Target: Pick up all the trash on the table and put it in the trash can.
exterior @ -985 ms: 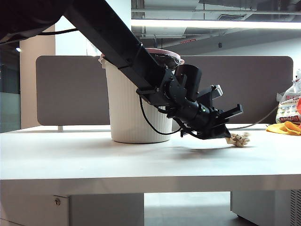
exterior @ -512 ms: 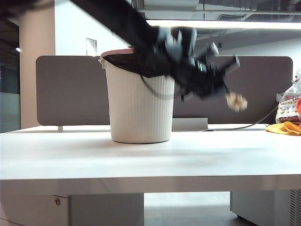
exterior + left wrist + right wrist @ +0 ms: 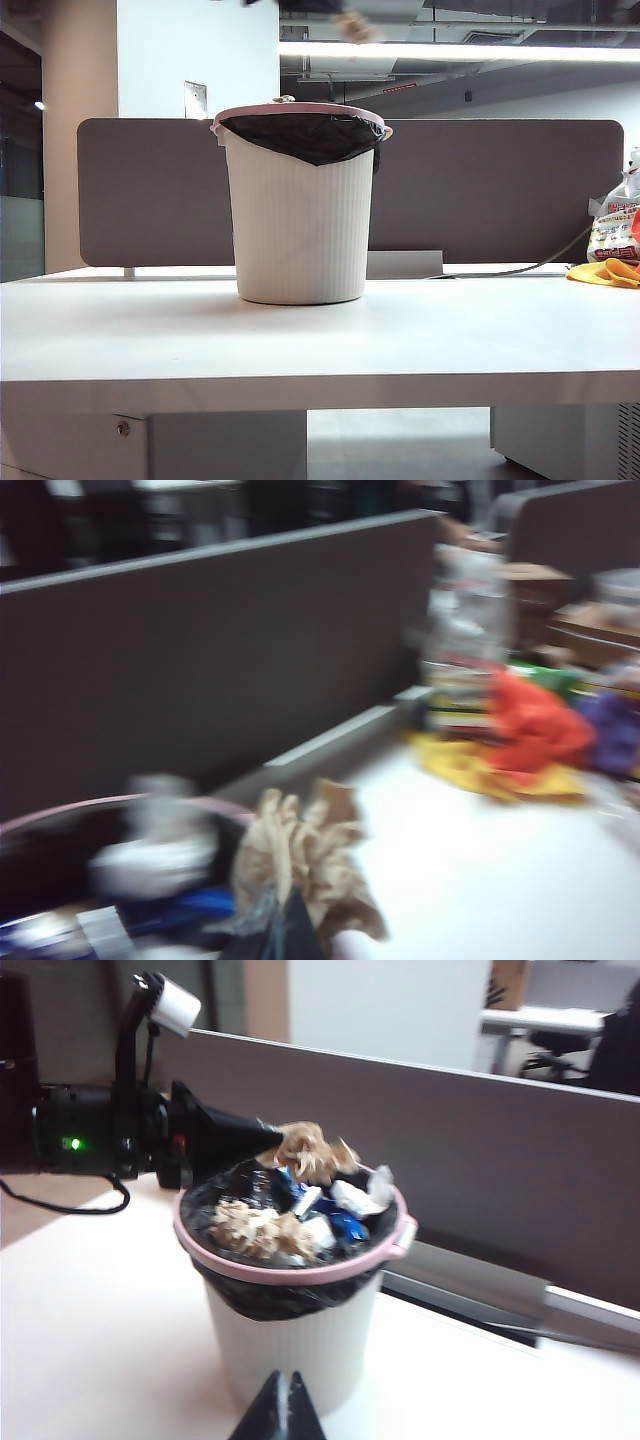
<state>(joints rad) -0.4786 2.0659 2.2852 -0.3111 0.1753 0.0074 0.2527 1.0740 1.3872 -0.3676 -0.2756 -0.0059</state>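
A crumpled beige-brown ball of trash (image 3: 310,1150) hangs just over the trash can (image 3: 300,1300), with my left gripper (image 3: 268,1140) shut on it. In the left wrist view the same ball (image 3: 305,855) sticks out past the dark fingertips (image 3: 290,930), beside the can's pinkish rim (image 3: 90,808). In the exterior view the ball (image 3: 355,27) is a blur at the top edge, above the white ribbed can (image 3: 300,220) on the table (image 3: 300,340). Another paper ball (image 3: 255,1230) lies inside the can. My right gripper (image 3: 283,1410) is shut and empty, high above the table.
A printed plastic bag (image 3: 612,228) and a yellow cloth (image 3: 607,271) lie at the table's far right, with an orange-red item (image 3: 535,725) among them. A grey partition (image 3: 500,190) runs behind the table. The can holds white and blue scraps (image 3: 345,1210).
My left arm has lifted the paper ball off the table right of the can and swung it up and left to above the can's rim, almost out of the exterior view.
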